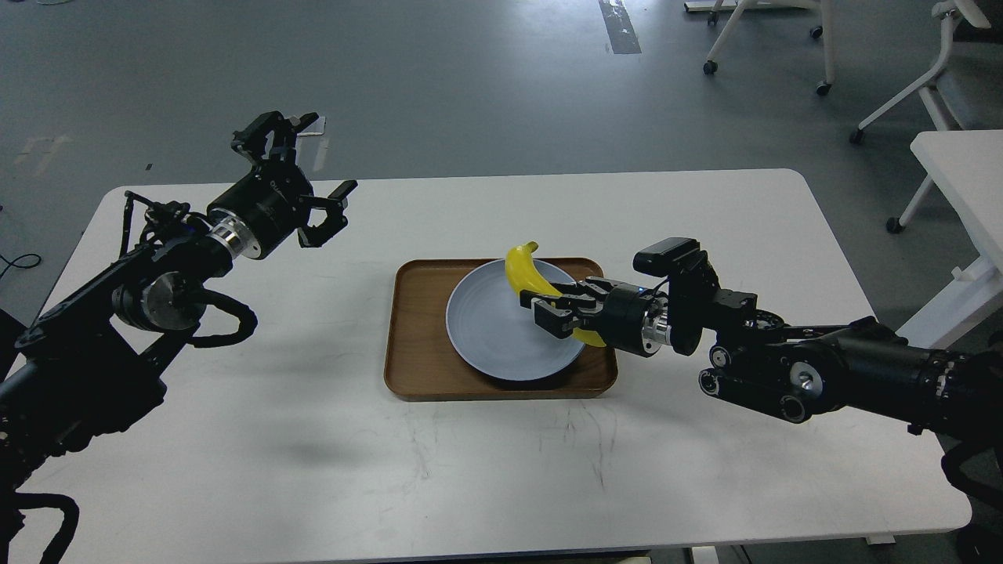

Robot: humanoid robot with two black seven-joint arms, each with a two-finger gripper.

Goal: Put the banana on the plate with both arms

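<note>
Where the banana (523, 270) shows above the right gripper (558, 307), it is bright yellow, curved, w/ one end pointing up near the far rim of the plate (490, 329); the lower end shows again below the gripper at approx. the plate's right edge. The mid-section is hidden by the black fingers (548, 312), which are clenched around it, i.e. the right gripper is grasping the banana. Banana position: over the right half of the plate. Whether its lower end touches the plate surface cannot be told from this view.

The plate is round, pale blue-grey, shallow, and sits inside the brown wooden tray (415, 345), centre-right in it. The tray lies flat on the white table (313, 454), approx. mid-table.

The right arm (823, 368) enters from the right edge and runs low across the table toward the tray; a silver wrist ring is visible behind the gripper body.

The left arm (141, 298) enters from the lower left and rises toward the far left of the table. The left gripper (313, 164) is well apart from the tray, raised above the table, fingers spread wide, released, nothing between them.

Beyond the table: grey floor, chair legs on castors (772, 55) at top right, and part of a second white table (964, 180) at the right edge.
</note>
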